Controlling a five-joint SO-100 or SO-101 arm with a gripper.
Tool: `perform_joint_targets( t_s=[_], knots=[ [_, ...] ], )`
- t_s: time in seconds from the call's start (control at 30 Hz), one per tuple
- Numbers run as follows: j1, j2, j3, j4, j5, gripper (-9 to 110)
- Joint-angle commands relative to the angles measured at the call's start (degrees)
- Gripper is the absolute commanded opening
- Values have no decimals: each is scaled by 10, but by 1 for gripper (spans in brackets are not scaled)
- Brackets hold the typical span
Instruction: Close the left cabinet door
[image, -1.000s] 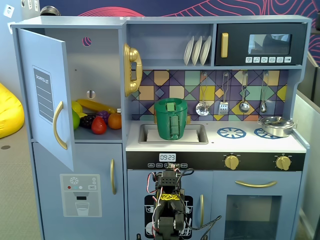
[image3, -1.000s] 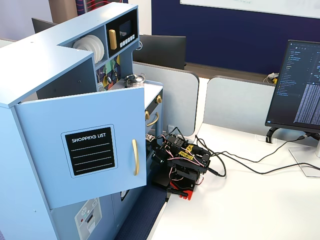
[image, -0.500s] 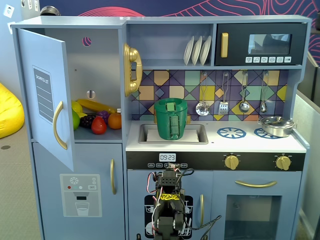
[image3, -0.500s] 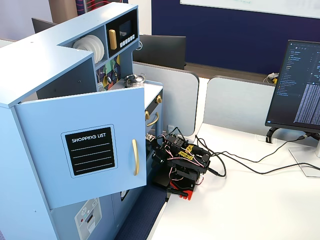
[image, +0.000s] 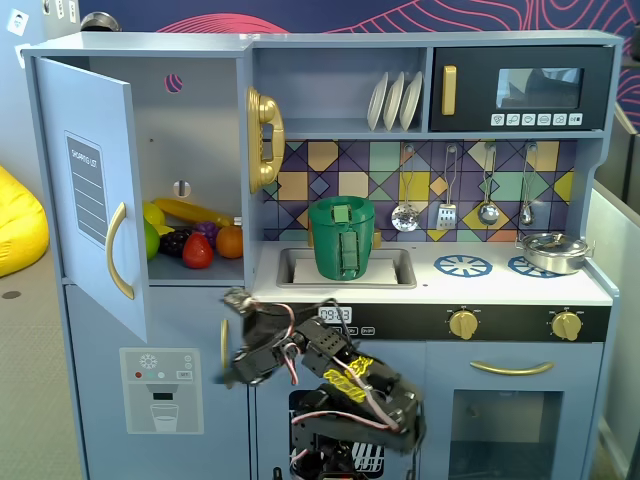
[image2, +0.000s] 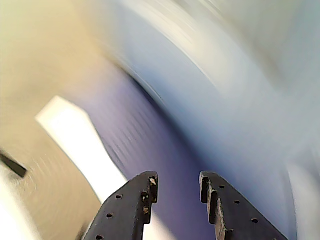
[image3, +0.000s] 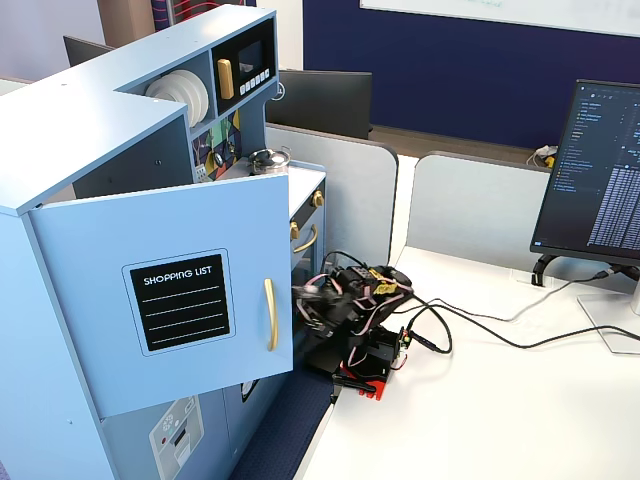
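Note:
The left cabinet door (image: 95, 195) is light blue with a black "SHOPPING LIST" panel and a curved gold handle (image: 118, 250). It stands swung wide open on the toy kitchen's upper left. It also shows in the other fixed view (image3: 180, 300), with its handle (image3: 269, 314) towards the arm. My gripper (image: 230, 340) is motion-blurred, low in front of the kitchen, below and to the right of the door's free edge and apart from it. It also shows beside the door (image3: 306, 298). In the wrist view the gripper (image2: 178, 180) is open and empty, and everything behind it is blurred.
Toy fruit (image: 190, 240) lies in the open compartment. A gold phone (image: 264, 140) hangs beside it and a green basket (image: 342, 238) sits in the sink. The ice-dispenser door (image: 160, 390) is below. A monitor (image3: 605, 180) and cables (image3: 480, 330) are on the white desk.

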Motion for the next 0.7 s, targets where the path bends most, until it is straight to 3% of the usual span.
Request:
perform_joint_targets(
  t_s=[0.0,0.07,0.23,0.67],
  knots=[
    [-237,-26,-54,-156,-132,0],
    [-299,-53,-50,-250,-214,0],
    [-342,-145,-108,-334,-213,0],
    [-308,-505,-378,-475,-231,0]
  ],
)
